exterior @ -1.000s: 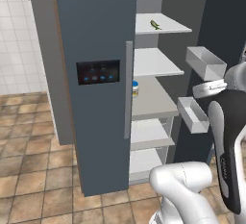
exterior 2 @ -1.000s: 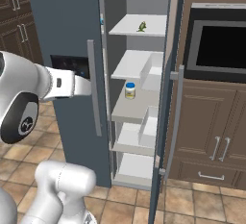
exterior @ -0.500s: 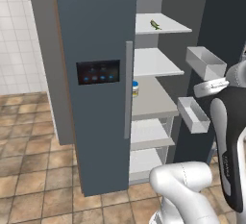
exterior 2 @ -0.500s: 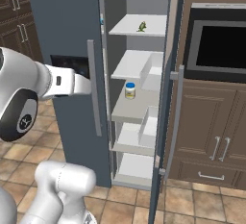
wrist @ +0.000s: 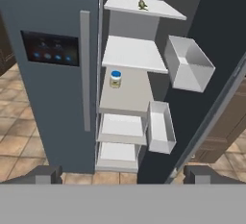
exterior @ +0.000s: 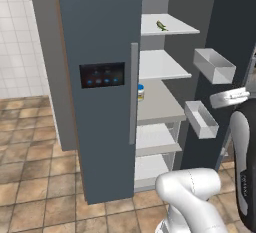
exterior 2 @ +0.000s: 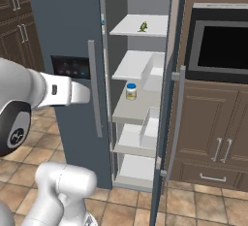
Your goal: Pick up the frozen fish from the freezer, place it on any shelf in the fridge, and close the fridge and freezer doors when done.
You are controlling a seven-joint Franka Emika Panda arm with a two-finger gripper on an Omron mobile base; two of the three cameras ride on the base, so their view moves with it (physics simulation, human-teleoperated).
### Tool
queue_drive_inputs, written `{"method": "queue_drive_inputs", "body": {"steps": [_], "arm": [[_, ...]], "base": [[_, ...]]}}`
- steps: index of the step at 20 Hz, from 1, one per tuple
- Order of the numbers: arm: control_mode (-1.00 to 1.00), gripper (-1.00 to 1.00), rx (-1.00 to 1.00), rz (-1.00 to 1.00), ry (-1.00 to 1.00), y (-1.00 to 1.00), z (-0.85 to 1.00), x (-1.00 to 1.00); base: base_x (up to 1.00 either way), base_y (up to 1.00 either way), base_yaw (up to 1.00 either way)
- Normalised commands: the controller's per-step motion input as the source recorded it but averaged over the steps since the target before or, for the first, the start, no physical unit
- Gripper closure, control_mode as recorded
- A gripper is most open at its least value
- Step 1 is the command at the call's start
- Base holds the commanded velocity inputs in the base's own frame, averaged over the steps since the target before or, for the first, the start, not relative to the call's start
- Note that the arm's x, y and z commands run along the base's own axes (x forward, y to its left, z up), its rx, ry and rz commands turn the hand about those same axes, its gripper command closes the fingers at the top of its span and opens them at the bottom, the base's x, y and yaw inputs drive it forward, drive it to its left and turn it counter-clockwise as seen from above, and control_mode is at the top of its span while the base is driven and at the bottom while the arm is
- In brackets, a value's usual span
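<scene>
Change: only your arm moved slightly | fish: tiny green-yellow frozen fish (wrist: pixel 142 4) sits on top shelf, maybe near its edge | gripper (wrist: pixel 122 174): fingers wide apart, empty | you haven't started reaching.

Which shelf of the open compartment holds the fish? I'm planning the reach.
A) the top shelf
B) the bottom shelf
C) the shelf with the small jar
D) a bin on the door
A: the fish lies on the top shelf, well above the jar, and the door bins hold nothing that shows.
</scene>
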Motion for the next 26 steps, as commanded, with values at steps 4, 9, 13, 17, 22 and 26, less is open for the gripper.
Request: {"method": "queue_drive_inputs", "body": {"steps": [4, 9, 13, 17, 22, 26], "arm": [[-1.0, -1.0, 0.0, 0.0, 0.0, -0.17, 0.0, -0.56], [-1.0, -1.0, 0.0, 0.0, 0.0, -0.33, 0.0, -0.45], [-1.0, -1.0, 0.01, 0.0, 0.0, -0.27, 0.0, -0.06], [-1.0, -1.0, 0.04, 0.0, 0.0, -0.35, 0.0, -0.02], [-1.0, -1.0, 0.01, 0.0, 0.0, -0.65, 0.0, -0.27], [-1.0, -1.0, 0.0, 0.0, 0.0, -0.54, 0.0, -0.19]], "base": [[0.0, 0.0, 0.0], [0.0, 0.0, 0.0], [0.0, 0.0, 0.0], [0.0, 0.0, 0.0], [0.0, 0.0, 0.0], [0.0, 0.0, 0.0]]}}
